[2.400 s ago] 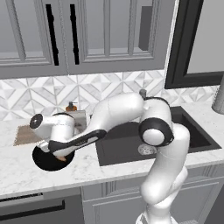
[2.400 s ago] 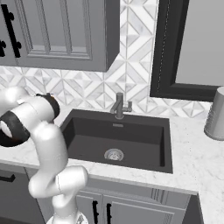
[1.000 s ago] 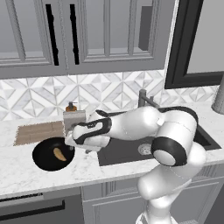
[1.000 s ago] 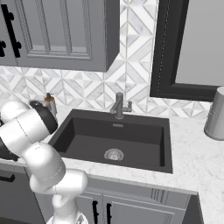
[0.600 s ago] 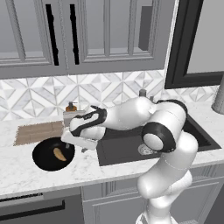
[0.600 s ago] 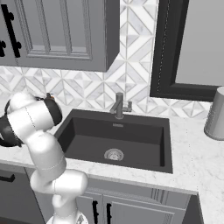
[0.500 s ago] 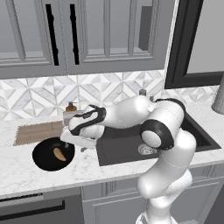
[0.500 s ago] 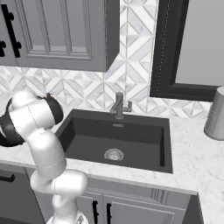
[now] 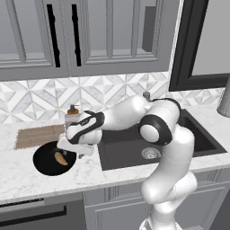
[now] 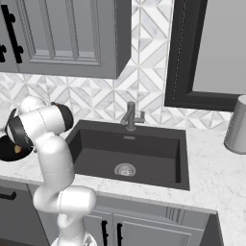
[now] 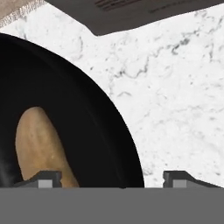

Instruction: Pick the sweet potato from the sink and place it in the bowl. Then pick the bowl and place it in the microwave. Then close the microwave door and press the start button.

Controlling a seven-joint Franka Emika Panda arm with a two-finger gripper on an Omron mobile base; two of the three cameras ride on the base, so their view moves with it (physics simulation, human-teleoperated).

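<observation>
1. Since a second ago the gripper (image 9: 72, 148) has come down a little lower at the bowl's right rim; the sweet potato (image 9: 61, 158) has stayed put inside the bowl.
2. Counter (image 9: 27, 179): the bowl sits on it, just in front of the tan woven mat (image 9: 38, 134).
3. Bowl, hand view: the rim (image 11: 131, 144) runs between the two fingertips, one (image 11: 43, 178) over the black interior, the other (image 11: 183, 178) over marble.
4. Jaws: spread wide, straddling the rim, gripping nothing yet.
5. Sweet potato (image 11: 39, 144): lies close to the inner fingertip. Judgement: descend straight, pinch wall only, avoid nudging the potato.
6. Lift level, so the potato does not roll out.
</observation>
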